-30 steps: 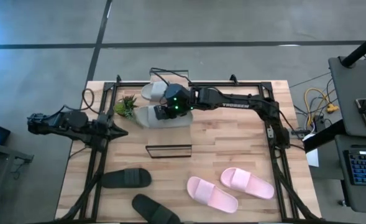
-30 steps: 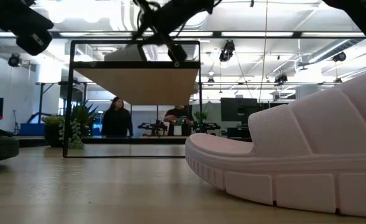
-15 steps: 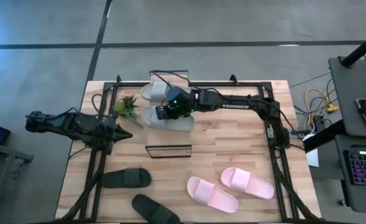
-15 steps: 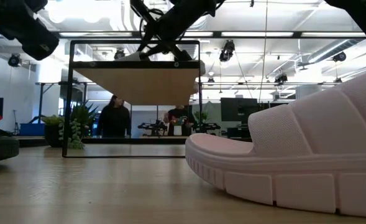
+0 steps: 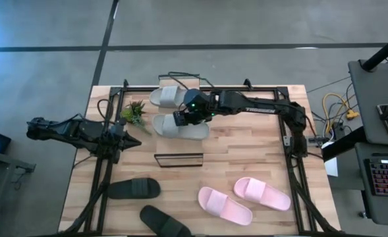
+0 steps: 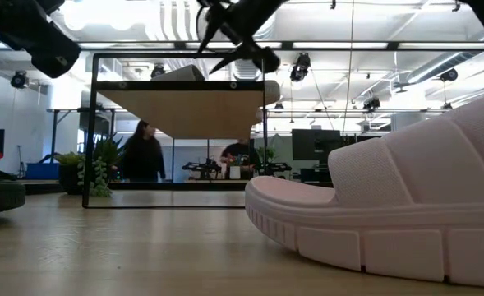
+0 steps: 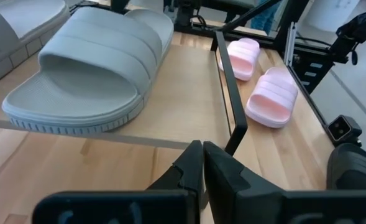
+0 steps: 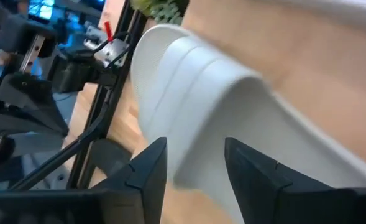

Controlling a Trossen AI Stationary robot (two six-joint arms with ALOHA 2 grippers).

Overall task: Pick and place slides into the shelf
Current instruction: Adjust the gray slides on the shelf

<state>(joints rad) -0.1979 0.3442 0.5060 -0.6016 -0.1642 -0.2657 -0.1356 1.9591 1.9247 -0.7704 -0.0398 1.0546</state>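
Observation:
Two grey slides lie sole-down side by side on the shelf's plank top [image 5: 180, 146]: one [image 5: 168, 96] toward the far edge, the other [image 5: 180, 128] nearer, also seen in the left wrist view [image 7: 89, 68]. My right gripper [image 5: 180, 119] hovers open just above the nearer grey slide's strap [image 8: 195, 93], with its fingers apart and clear of it. In the low view it [image 6: 243, 51] stands above the shelf. My left gripper [image 7: 201, 165] is shut on nothing at the table's left, pointing toward the shelf. Pink slides [image 5: 225, 204] [image 5: 262, 193] and black slides [image 5: 134, 188] [image 5: 165, 221] lie on the table.
A small green plant [image 5: 134, 112] stands on the table just left of the shelf. The black frame rails [image 5: 292, 145] run along the table's sides. People stand in the room beyond the table [image 6: 143, 160]. Bare wood [image 5: 240, 148] lies between the shelf and the pink slides.
My right gripper has opened and let go of the nearer grey slide, and moved a little toward the table's right. The slide has settled flat on the shelf top.

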